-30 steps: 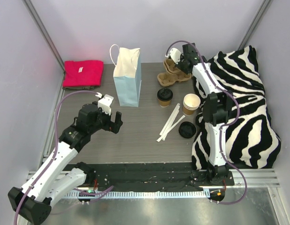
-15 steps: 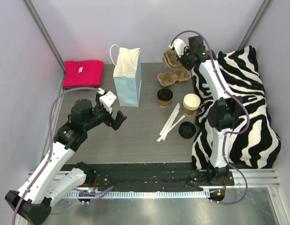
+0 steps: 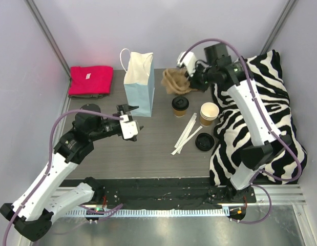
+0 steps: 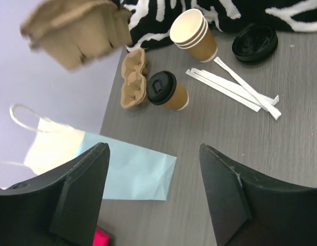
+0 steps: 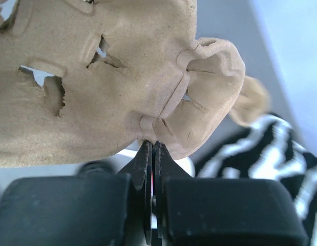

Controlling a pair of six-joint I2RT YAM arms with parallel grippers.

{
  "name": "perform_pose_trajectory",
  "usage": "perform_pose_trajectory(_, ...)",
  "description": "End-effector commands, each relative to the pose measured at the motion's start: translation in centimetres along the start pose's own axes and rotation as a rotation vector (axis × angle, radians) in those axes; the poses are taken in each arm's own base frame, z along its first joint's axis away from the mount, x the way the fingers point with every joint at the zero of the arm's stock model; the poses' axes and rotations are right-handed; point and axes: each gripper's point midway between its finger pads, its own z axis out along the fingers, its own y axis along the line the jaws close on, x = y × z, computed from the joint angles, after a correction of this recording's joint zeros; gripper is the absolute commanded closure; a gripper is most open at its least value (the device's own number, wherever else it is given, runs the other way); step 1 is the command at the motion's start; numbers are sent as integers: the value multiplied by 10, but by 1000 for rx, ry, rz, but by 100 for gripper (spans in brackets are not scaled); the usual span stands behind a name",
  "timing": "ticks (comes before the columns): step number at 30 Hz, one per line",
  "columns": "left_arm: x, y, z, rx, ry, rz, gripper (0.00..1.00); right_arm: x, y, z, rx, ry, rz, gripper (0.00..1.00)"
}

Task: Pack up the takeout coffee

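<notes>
While the coffee (image 3: pixel 180 106) stands upright on the table (image 3: pixel 148 154) with its black lid on, nothing grips it. It sits toward the far side, right of centre. A stack of lidless cups (image 3: pixel 209 113) stands just to its right. White stirrers (image 3: pixel 185 135) lie slanting on the near side of both. A loose lid (image 3: pixel 205 142) lies flat beyond the stirrers' right side, against the edge of the zebra cloth (image 3: pixel 266 128).

Above and just behind the coffee hangs a carrier (image 3: pixel 174 82), blurred and off the table. The right gripper (image 5: pixel 153 148) pinches its rim, fingertips pressed together on the pulp edge. The left wrist view shows a second carrier (image 4: pixel 134 79) lying on the table just beside the coffee — whether they touch I cannot tell.

The bag (image 3: pixel 139 87) stands upright to the coffee's left, apart from it, handles up.

The left gripper (image 4: pixel 153 154) hovers over the table near the bag's near corner, its jaws spread with nothing between them — its camera looks out toward the coffee and cups. A red cloth (image 3: pixel 90 80) lies folded in the far left corner, well apart from everything else.
</notes>
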Motion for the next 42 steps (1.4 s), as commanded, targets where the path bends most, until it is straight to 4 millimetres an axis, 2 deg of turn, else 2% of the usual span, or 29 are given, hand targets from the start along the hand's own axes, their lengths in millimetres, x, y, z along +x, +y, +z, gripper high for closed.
perform_pose_trajectory(1, -20, 7, -10, 19, -11, 206, 29, -7, 79, -16, -193, 9, -7, 99)
perform_pose_trajectory(2, -21, 7, -12, 16, -5, 207, 31, -13, 94, -19, -222, -2, -22, 99)
perform_pose_trajectory(4, -24, 2, -22, 19, -9, 197, 38, -12, 109, -19, -254, 12, -20, 99)
perform_pose_trajectory(6, -29, -6, -35, 18, -29, 213, 39, -16, 123, -19, -281, 13, -27, 99)
perform_pose_trajectory(9, -24, -18, -41, 41, -20, 230, 40, -17, 140, -14, -323, 22, -34, 99)
perform_pose_trajectory(16, -26, -24, -36, 112, -19, 255, 48, -17, 172, -3, -388, 43, -50, 99)
perform_pose_trajectory(24, -26, -33, -27, 188, -25, 376, 54, -19, 190, -1, -408, 56, -108, 99)
perform_pose_trajectory(29, -31, -33, -25, 188, -43, 387, 58, -19, 199, -1, -410, 60, -154, 99)
perform_pose_trajectory(34, -35, -31, -26, 178, -57, 394, 60, -17, 202, 2, -415, 71, -164, 99)
perform_pose_trajectory(42, -32, -36, -31, 196, -43, 379, 61, -11, 202, 6, -410, 91, -165, 99)
